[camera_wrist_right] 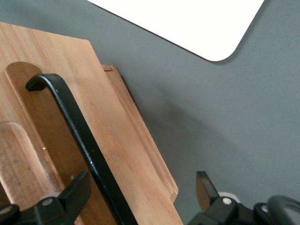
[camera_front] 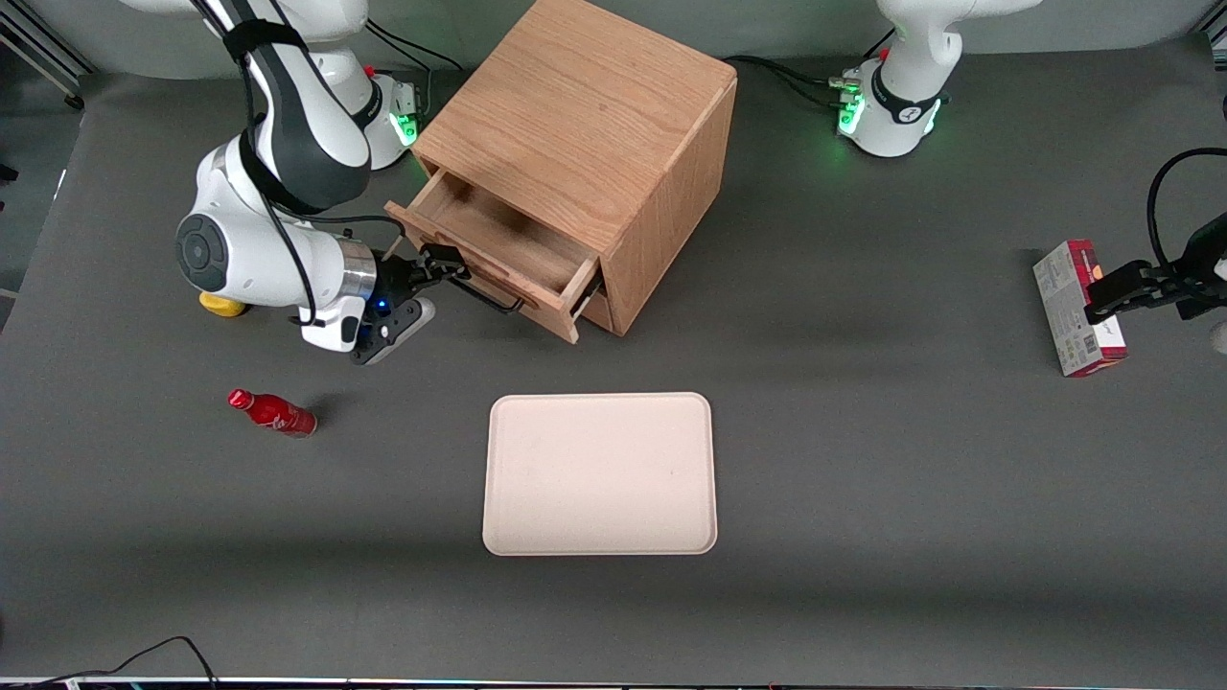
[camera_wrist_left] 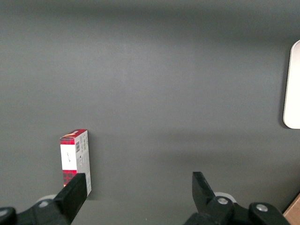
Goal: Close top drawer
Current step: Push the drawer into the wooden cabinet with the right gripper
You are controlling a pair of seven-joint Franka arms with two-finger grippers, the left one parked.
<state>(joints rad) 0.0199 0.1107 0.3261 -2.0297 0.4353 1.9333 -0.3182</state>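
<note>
The top drawer of the light-oak cabinet stands pulled out, its inside bare. Its flat front panel carries a thin black wire handle, also seen in the right wrist view. My right gripper is open at the drawer's front. Its fingers stand wide apart on either side of the panel and handle, one fingertip close to the handle, the other over the table. The lower drawer is hidden under the top one.
A pale tray lies on the grey table nearer the front camera than the cabinet. A red bottle lies toward the working arm's end. A yellow object shows under the arm. A red and white box lies toward the parked arm's end.
</note>
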